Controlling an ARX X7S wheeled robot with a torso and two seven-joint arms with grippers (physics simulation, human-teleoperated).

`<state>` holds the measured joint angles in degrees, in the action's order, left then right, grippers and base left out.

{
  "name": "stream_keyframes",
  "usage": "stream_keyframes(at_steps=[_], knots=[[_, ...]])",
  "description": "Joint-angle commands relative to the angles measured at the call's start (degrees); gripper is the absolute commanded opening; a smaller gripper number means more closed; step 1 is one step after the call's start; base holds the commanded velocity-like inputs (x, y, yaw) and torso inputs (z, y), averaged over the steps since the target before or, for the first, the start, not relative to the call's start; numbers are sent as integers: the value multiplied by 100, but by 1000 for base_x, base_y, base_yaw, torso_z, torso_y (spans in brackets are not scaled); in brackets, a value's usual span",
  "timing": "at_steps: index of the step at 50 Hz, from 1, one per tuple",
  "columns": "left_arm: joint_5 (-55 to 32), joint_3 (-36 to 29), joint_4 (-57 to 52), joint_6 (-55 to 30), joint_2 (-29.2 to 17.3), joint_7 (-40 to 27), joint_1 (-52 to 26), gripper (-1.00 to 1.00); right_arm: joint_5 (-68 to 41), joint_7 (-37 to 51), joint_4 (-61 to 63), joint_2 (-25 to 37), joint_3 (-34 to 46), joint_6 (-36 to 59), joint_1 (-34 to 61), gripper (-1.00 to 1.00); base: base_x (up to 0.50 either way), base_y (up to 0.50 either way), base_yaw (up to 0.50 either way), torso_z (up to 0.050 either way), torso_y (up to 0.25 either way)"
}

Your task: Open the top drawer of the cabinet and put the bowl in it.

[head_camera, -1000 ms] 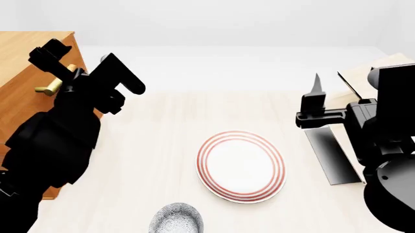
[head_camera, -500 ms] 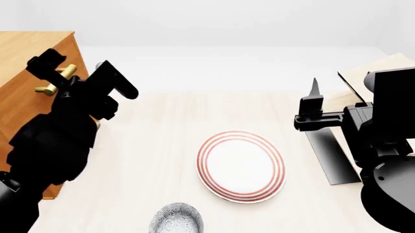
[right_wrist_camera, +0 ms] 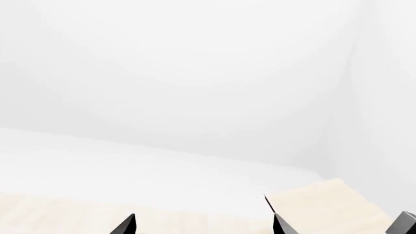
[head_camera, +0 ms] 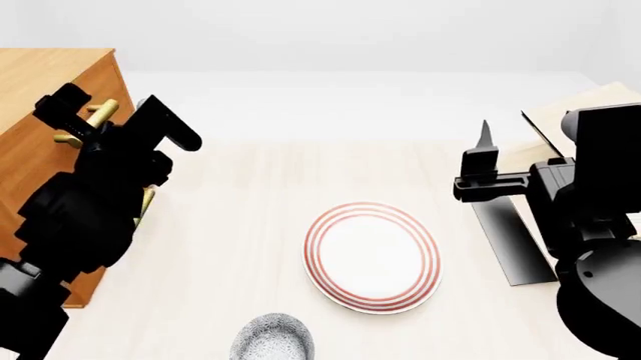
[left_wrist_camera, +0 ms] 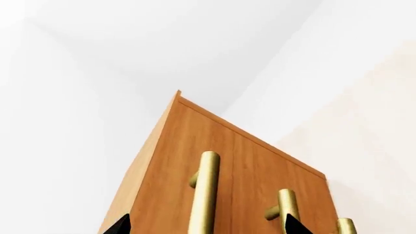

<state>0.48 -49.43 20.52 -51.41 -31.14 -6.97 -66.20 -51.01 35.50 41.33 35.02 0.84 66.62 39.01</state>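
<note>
The orange-brown cabinet point(head_camera: 45, 97) stands at the left of the head view. In the left wrist view its top drawer point(left_wrist_camera: 175, 161) sits flush and shut, and the drawer's brass bar handle point(left_wrist_camera: 204, 195) runs between my left fingertips point(left_wrist_camera: 120, 225). My left gripper point(head_camera: 113, 114) is open and straddles that handle point(head_camera: 103, 111) without closing on it. The speckled bowl point(head_camera: 272, 341) sits at the near edge of the floor, partly cut off. My right gripper point(head_camera: 479, 169) hangs open and empty at the right, far from the bowl; in its wrist view the right gripper point(right_wrist_camera: 202, 226) faces bare white wall.
A red-ringed white plate point(head_camera: 373, 255) lies in the middle, just beyond the bowl. A pale tilted rack point(head_camera: 576, 112) stands at the right behind my right arm, and the rack point(right_wrist_camera: 325, 200) also shows in the right wrist view. Two lower brass handles point(left_wrist_camera: 286, 209) sit beside the top one.
My left gripper has moved left toward the cabinet front and now brackets the top handle. The right arm has barely shifted. Bowl and plate have not moved.
</note>
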Motion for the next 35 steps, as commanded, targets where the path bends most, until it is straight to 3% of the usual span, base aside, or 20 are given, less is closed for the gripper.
stream_keyframes(at_steps=[1,35], knots=[[-21,70,500,204,94,-83,-7,100,-17,12,-47,-2,16,-22,16,100,0,0,0,0,0],[25,241,2352,1063,563,-449,-381,100,58,-45,-158,29,106,-247,-105,100,0,0,0,0,0]])
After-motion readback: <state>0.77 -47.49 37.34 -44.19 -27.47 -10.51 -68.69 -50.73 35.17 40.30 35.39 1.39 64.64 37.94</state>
